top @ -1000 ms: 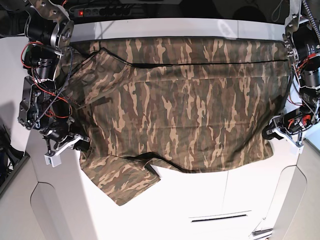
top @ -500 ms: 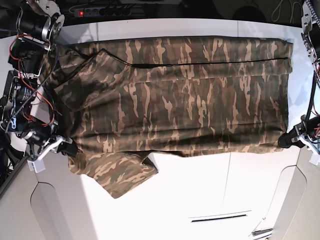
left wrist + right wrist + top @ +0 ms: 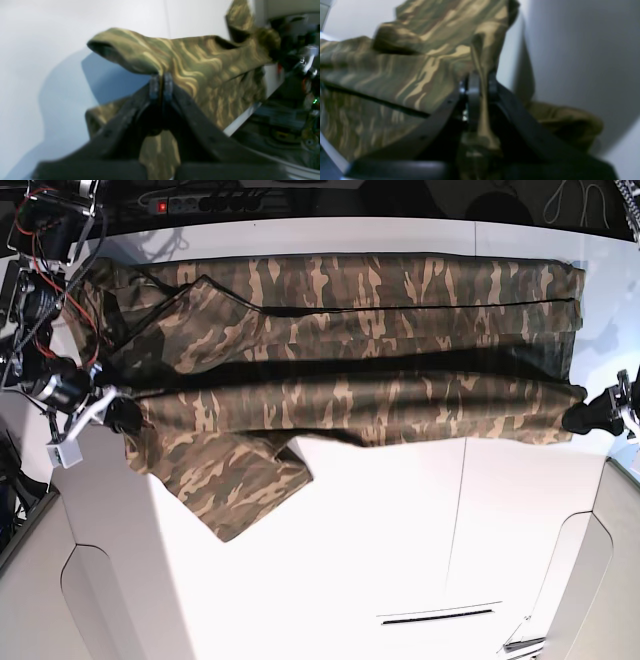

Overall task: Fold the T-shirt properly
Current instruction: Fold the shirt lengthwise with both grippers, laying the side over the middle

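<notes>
We see the T-shirt [image 3: 350, 350] spread across the far half of the white table [image 3: 400, 530], its near edge lifted and stretched taut between our two arms, with one sleeve hanging down toward the table's left side in the base view. Our right gripper [image 3: 118, 415], reaching in from the table's left edge in that view, has its jaws pressed together on a bunch of the cloth [image 3: 480, 100]. Our left gripper [image 3: 580, 418], raised at the table's right edge, likewise pinches a fold of fabric [image 3: 161, 85], fingertips nearly meeting. The far edge of the shirt lies flat along the table's far edge.
</notes>
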Robot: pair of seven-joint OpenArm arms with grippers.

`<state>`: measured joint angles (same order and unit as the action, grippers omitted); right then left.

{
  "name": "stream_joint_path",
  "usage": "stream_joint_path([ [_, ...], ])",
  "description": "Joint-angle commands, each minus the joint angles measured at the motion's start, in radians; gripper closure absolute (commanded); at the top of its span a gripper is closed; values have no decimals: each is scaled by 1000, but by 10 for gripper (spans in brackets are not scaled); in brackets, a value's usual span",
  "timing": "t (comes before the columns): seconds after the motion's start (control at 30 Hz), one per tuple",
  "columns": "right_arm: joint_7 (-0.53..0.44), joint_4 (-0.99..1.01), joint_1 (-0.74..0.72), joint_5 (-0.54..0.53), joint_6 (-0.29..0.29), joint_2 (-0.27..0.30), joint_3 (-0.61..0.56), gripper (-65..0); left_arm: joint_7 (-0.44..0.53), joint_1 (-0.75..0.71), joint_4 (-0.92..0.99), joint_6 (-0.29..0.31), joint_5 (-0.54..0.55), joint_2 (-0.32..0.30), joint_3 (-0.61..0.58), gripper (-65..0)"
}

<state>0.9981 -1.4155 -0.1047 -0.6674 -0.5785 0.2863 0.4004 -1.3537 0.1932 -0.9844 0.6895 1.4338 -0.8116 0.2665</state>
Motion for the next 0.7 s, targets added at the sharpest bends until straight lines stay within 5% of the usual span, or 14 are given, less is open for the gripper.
stream_joint_path([
  [0.0, -18, -21, 1, -14, -2, 25, 5, 0, 6, -10, -32, 9, 24, -31, 23, 0],
  [0.27, -125, 4, 101, 59, 3, 35, 5, 0, 23, -153, -100, 9, 10, 4, 63, 0],
  [0.43, -184, 19, 96, 77, 25, 35, 5, -304, 72, -152, -100, 9, -65, 47, 63, 0],
  [0.67, -207, 19, 9, 78, 25, 34, 8, -315, 75, -153, -100, 9, -70, 63, 63, 0],
])
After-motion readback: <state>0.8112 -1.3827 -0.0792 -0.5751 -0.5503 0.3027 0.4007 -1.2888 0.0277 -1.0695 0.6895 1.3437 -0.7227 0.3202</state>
